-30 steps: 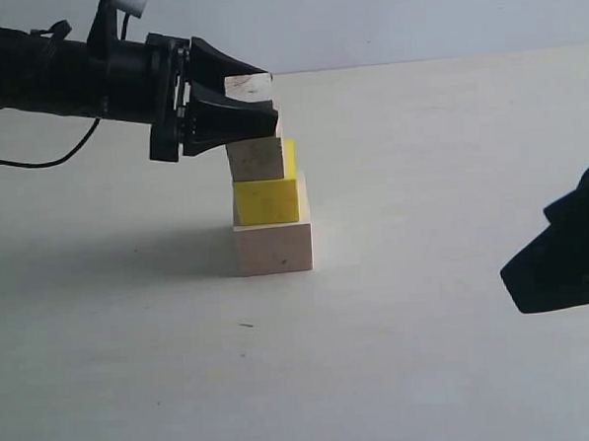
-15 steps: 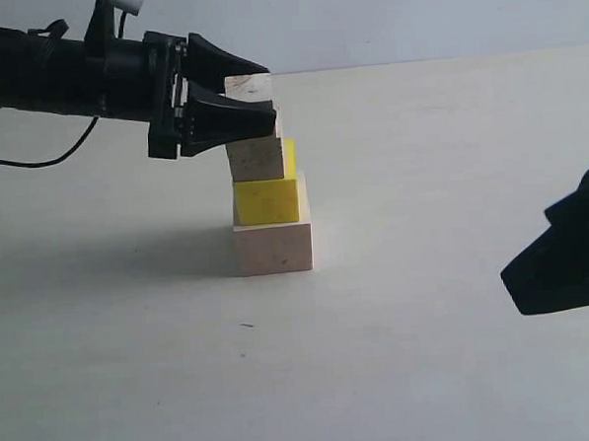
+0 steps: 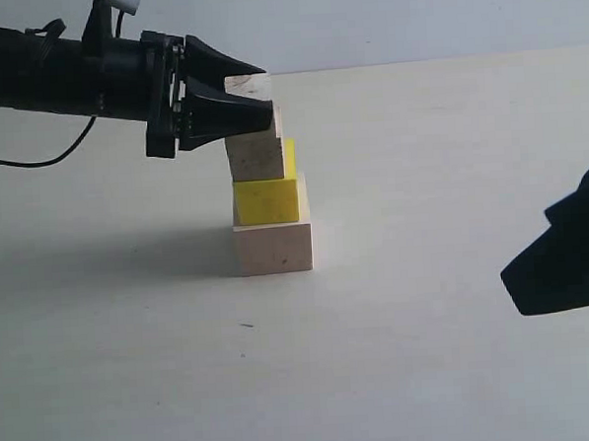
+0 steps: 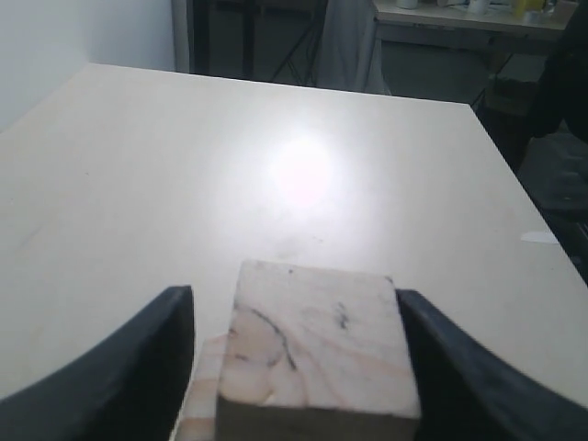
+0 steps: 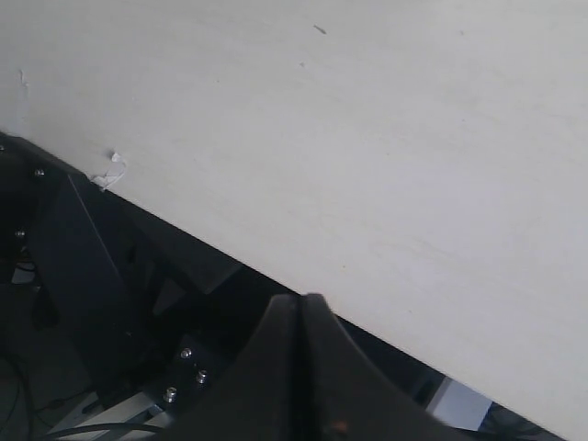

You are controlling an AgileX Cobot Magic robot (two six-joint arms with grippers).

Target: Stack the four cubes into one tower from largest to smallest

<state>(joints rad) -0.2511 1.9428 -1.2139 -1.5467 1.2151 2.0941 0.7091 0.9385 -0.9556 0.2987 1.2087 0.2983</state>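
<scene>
Exterior view: from the far left a black left arm (image 3: 50, 80) reaches in level above the table (image 3: 430, 174), with a thin cable (image 3: 44, 160) drooping beneath it. At its end the left gripper (image 3: 266, 92) sits at the top of the tower (image 3: 269, 212), which stands a little left of the middle of the table. The base is the largest cube (image 3: 273, 249), pale bare wood. The yellow cube (image 3: 266, 200) rests on it, and a smaller wooden cube (image 3: 256, 159) rests on the yellow one. The top cube (image 3: 248, 83) shows only as a pale strip between the two black fingers (image 3: 220, 111). The nearer finger hides the place where it meets the cube below.

The left wrist view settles the grip. The top cube (image 4: 317, 344) lies between the jaws, which are spread around it rather than pinching it. One finger (image 4: 138, 377) stands apart from the cube, and a sliver of the smaller wooden cube (image 4: 202, 390) shows through the gap. The other finger (image 4: 450, 377) is right at the cube's edge, though I cannot tell whether it is touching.

Well apart, at the right edge of the scene, the right gripper (image 3: 563, 251) hangs high as a dark shape above the table. In its own wrist view the right gripper (image 5: 303, 308) has its tips pressed together with nothing between them.
</scene>
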